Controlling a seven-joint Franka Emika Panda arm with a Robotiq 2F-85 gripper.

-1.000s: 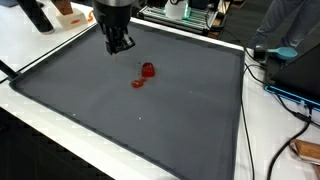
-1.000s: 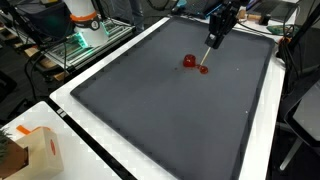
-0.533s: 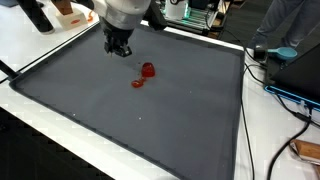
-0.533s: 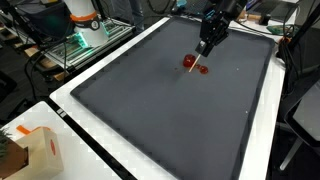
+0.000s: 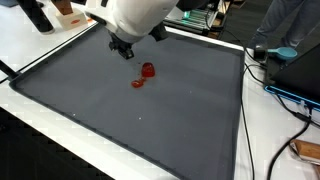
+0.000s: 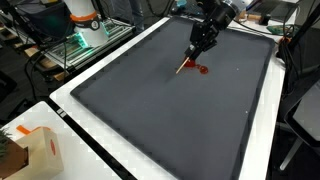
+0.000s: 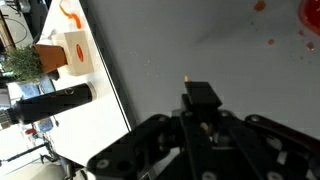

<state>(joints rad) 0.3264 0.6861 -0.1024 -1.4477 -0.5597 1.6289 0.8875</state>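
Note:
A large dark grey mat (image 5: 170, 120) (image 6: 150, 110) (image 7: 200, 40) covers the table. On it sits a small red object (image 5: 148, 70) (image 6: 201, 68) with a red smear (image 5: 138, 83) beside it; the object shows at the top right corner of the wrist view (image 7: 310, 10). My gripper (image 5: 123, 48) (image 6: 198, 47) (image 7: 200, 100) hangs tilted above the mat, close to the red object. It is shut on a thin stick (image 6: 184, 66) (image 7: 188, 80) whose pale tip points down at the mat beside the red object.
A white table rim (image 5: 60, 45) frames the mat. A cardboard box (image 6: 35, 150) (image 7: 72, 50), a black cylinder (image 7: 55, 102) and a plant (image 7: 20, 65) stand off the mat. Cables (image 5: 285, 95) and a person in blue (image 5: 290, 30) are at one side.
The arm has tilted over and the wrist has swung. The stick's tip has moved a little way over the mat beside the red object.

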